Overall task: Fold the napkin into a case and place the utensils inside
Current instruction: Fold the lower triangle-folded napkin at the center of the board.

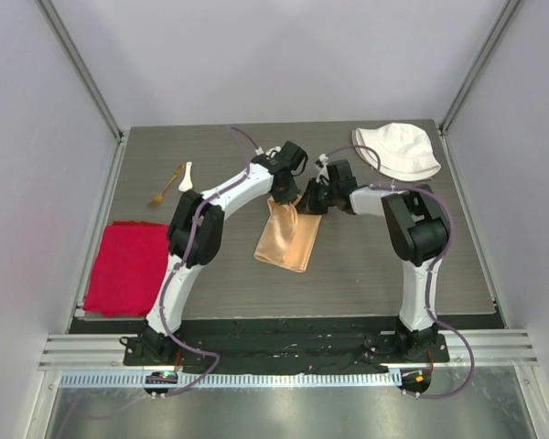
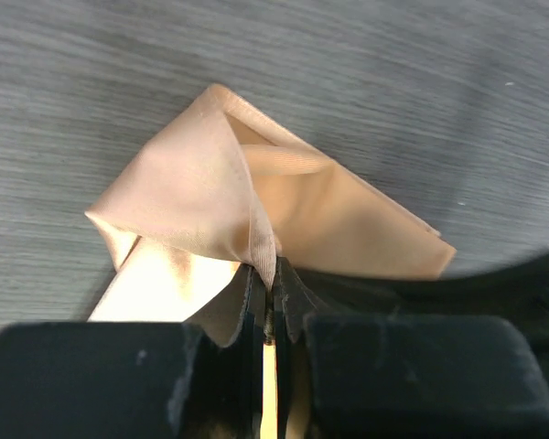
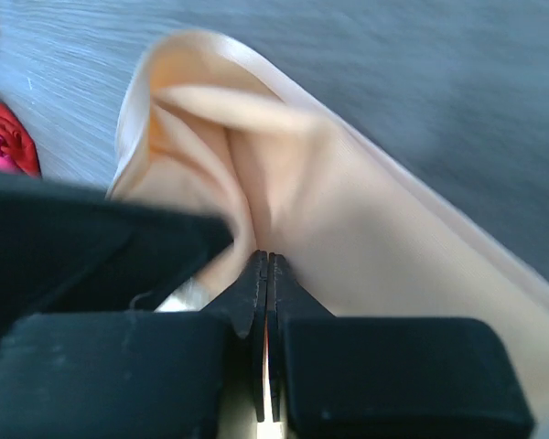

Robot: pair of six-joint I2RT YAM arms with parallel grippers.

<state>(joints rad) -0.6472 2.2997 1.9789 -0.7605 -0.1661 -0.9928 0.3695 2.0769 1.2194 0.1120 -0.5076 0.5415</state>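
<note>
The peach-orange napkin (image 1: 288,240) lies partly folded mid-table, its far end bunched up under both grippers. My left gripper (image 1: 285,199) is shut on a raised fold of the napkin (image 2: 192,183), with cloth pinched between the fingertips (image 2: 273,274). My right gripper (image 1: 308,203) comes in from the right, close beside the left one. Its jaws (image 3: 265,258) are shut on a crease of the napkin (image 3: 366,210). The white spoon (image 1: 185,176) and the gold fork (image 1: 165,187) lie together at the far left, apart from the napkin.
A bright red cloth (image 1: 128,265) lies at the table's left front edge. A white folded cloth lies at the far right corner. The two wrists nearly touch over the napkin's far end.
</note>
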